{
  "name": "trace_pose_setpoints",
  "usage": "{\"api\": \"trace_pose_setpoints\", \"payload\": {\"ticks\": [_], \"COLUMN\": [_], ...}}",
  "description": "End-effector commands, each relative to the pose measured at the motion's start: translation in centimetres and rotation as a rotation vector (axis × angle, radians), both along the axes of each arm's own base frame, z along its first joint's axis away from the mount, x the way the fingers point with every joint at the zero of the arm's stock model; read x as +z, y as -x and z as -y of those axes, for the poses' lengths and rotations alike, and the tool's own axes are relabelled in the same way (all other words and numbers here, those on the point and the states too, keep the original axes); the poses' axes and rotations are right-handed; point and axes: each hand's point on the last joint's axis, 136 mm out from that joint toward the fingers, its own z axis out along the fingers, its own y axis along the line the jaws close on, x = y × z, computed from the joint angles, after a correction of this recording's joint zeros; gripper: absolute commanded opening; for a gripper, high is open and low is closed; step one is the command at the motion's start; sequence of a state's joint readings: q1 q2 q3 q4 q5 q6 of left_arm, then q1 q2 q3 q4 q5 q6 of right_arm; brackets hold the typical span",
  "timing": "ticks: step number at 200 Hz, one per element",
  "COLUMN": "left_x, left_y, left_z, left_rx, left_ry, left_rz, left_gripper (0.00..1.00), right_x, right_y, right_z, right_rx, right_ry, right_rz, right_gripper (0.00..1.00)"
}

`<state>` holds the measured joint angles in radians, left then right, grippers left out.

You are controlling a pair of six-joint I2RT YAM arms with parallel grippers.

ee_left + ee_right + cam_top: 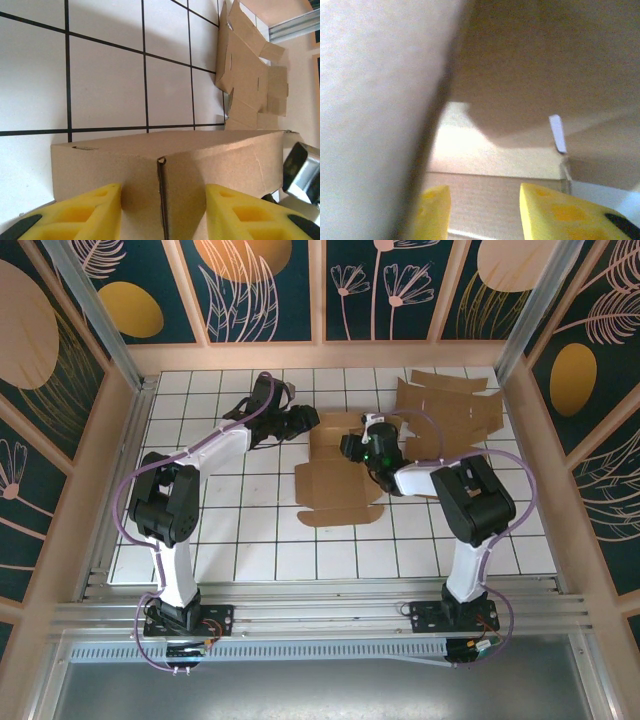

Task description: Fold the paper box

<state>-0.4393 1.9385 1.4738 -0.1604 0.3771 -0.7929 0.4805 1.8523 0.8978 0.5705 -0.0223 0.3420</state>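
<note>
The brown paper box (338, 478) lies half folded in the middle of the tiled table, its near flaps still flat. My left gripper (306, 420) is pushed up against the box's far left corner. In the left wrist view the yellow fingers (90, 215) stand apart on either side of a vertical seam in the cardboard wall (165, 170), open and not pinching it. My right gripper (353, 447) reaches into the box from the right. Its fingers (555, 210) are open over the cardboard floor (485, 195), with a raised wall (370, 100) close on the left.
A pile of flat cardboard blanks (447, 410) lies at the back right; the left wrist view shows these blanks (250, 75) beyond the box. Wooden rails and patterned panels (320, 290) fence the table. White tiles (260, 540) lie bare in front of the box.
</note>
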Motion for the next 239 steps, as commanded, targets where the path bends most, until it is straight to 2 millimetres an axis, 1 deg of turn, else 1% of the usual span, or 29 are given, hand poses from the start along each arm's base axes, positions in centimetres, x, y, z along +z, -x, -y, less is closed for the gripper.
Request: {"api": "trace_pose_setpoints", "payload": {"ticks": [1,18,38,57,61,66,70,77,86,93,106,108,113,121,125,146,153,159,171,177,186,196,210,239], "left_x": [-1.4,-1.5,-1.5,-1.4,-1.4,-1.3,-1.2,-1.1,-1.0,-1.0,-1.0,-1.1,-1.1,-1.1,-1.1,-1.5,-1.7,-1.7,-1.7,-1.6,-1.5,-1.5,-1.2,-1.2], "left_y": [0.1,0.0,-0.1,-0.2,-0.2,-0.2,-0.2,-0.3,-0.3,-0.3,-0.4,-0.4,-0.4,-0.4,-0.4,-0.5,-0.4,-0.5,-0.4,-0.5,-0.5,-0.5,-0.6,-0.6], "left_z": [0.1,0.2,0.2,0.2,0.2,0.2,0.2,0.1,0.1,0.1,0.2,0.2,0.2,0.3,0.2,0.1,0.2,0.3,0.4,0.4,0.4,0.4,0.5,0.7], "left_rx": [-0.008,-0.009,-0.010,-0.011,-0.013,-0.013,-0.014,-0.012,-0.013,-0.012,-0.013,-0.012,-0.012,-0.014,-0.012,-0.008,-0.009,-0.011,-0.013,-0.011,-0.011,-0.010,-0.009,-0.015], "left_ry": [-0.033,-0.035,-0.036,-0.039,-0.042,-0.045,-0.046,-0.048,-0.051,-0.052,-0.051,-0.050,-0.048,-0.047,-0.049,-0.056,-0.054,-0.052,-0.047,-0.044,-0.042,-0.038,-0.031,-0.022], "left_rz": [-0.037,-0.038,-0.040,-0.037,-0.036,-0.034,-0.032,-0.029,-0.024,-0.025,-0.028,-0.031,-0.030,-0.031,-0.031,-0.036,-0.040,-0.041,-0.045,-0.045,-0.044,-0.043,-0.043,-0.044], "left_gripper": [0.43,0.43,0.43,0.44,0.44,0.44,0.44,0.44,0.44,0.45,0.44,0.45,0.45,0.45,0.44,0.45,0.44,0.45,0.45,0.45,0.45,0.45,0.45,0.45], "right_x": [3.7,5.5,7.7,9.7,9.9,10.2,10.2,10.1,9.3,8.8,7.4,7.5,6.8,6.3,5.8,4.7,4.7,4.2,3.7,3.5,3.1,2.5,1.8,0.8], "right_y": [1.6,3.4,5.5,7.2,7.4,7.4,7.4,7.2,6.4,5.8,4.4,4.2,3.7,3.0,2.6,0.6,-0.3,-1.1,-2.3,-2.7,-3.3,-3.6,-3.6,-2.7], "right_z": [1.2,2.3,3.7,6.0,6.6,7.5,8.1,9.1,10.4,11.0,11.7,11.8,11.9,11.7,11.5,10.5,10.4,10.4,10.1,9.9,9.8,9.7,9.5,9.5], "right_rx": [-0.004,-0.001,0.020,0.051,0.060,0.063,0.076,0.104,0.119,0.138,0.191,0.196,0.220,0.264,0.286,0.352,0.347,0.336,0.320,0.316,0.303,0.290,0.282,0.241], "right_ry": [0.019,0.030,0.067,0.098,0.102,0.106,0.112,0.124,0.183,0.220,0.269,0.274,0.281,0.282,0.277,0.254,0.247,0.237,0.204,0.180,0.153,0.129,0.106,0.088], "right_rz": [0.068,0.099,0.118,0.155,0.166,0.182,0.193,0.200,0.194,0.178,0.133,0.131,0.104,0.085,0.070,0.056,0.058,0.047,0.029,0.018,0.000,-0.026,-0.055,-0.091], "right_gripper": [0.48,0.53,0.64,0.79,0.85,0.91,0.93,0.95,0.97,0.99,0.99,0.99,0.99,0.99,0.99,0.99,0.97,0.96,0.90,0.87,0.79,0.70,0.60,0.59]}}
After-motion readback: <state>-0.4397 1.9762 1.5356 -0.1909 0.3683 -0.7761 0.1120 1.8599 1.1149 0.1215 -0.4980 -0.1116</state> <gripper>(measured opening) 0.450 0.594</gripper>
